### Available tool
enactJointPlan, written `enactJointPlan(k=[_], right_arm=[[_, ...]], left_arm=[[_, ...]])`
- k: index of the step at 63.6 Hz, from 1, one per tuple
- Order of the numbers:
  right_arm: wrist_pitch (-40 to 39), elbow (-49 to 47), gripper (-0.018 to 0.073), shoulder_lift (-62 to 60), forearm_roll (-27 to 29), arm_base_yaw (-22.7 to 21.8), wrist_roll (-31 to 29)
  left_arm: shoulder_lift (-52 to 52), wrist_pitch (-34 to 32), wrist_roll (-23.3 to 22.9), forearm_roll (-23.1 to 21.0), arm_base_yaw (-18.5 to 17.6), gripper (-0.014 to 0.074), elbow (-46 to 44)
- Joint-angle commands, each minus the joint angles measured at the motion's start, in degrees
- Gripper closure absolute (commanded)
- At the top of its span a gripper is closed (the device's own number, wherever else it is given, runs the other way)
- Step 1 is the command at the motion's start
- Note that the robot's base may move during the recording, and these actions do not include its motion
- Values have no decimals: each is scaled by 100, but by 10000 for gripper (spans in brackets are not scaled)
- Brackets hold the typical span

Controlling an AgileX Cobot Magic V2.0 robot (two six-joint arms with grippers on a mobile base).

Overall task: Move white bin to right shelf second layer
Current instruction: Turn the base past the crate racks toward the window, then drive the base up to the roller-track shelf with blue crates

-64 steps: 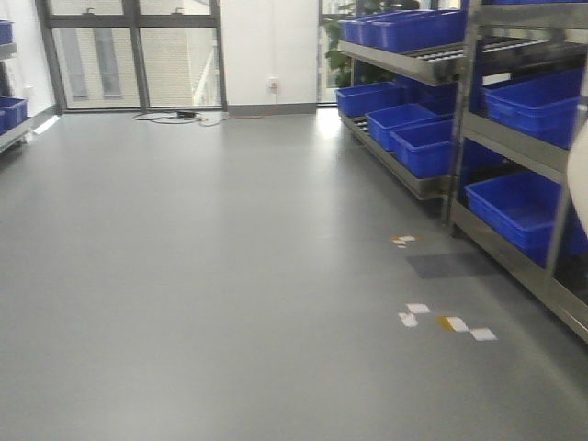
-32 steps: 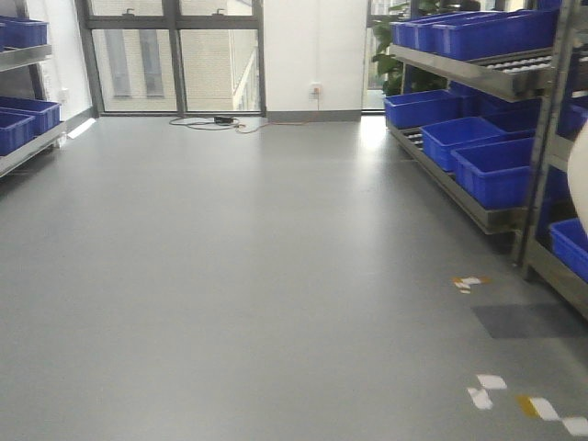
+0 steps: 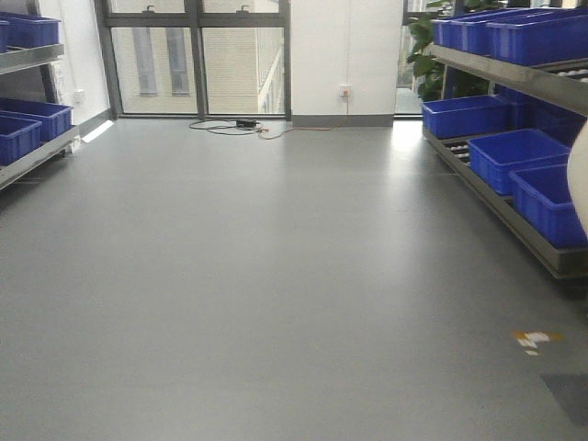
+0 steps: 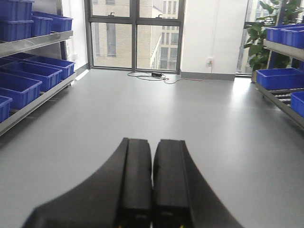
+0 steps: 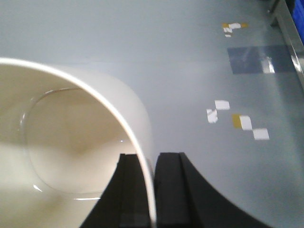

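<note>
White bin [image 5: 61, 142]: hanging tilted at 8 o'clock in right wrist view, glossy inside facing camera; showing as pale sliver at 3 o'clock edge of front view; being held above floor, resting on no rack level.
Right gripper [image 5: 153, 160]: pinching bin's rim, one finger lying inside wall, other outside.
Left gripper [image 4: 153, 142]: pressing fingers together, gripping nothing, pointing toward windows [image 4: 135, 33] at 12 o'clock.
Right shelf [image 3: 501, 72]: standing at 2 o'clock in front view, carrying blue crates [image 3: 519, 152]; rollers showing on upper level.
Grey floor [image 3: 276, 276]: stretching ahead; tape marks [image 5: 237, 118] lying at 3 o'clock beside bin.
</note>
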Motion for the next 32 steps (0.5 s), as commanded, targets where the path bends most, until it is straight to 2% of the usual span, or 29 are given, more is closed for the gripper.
enactJointPlan(k=[1, 32], right_arm=[[-457, -190, 509, -9, -6, -23, -16], [-457, -190, 509, -9, -6, -23, -16]], left_arm=[[-94, -466, -30, -30, 5, 512, 156], [-94, -466, -30, -30, 5, 512, 156]])
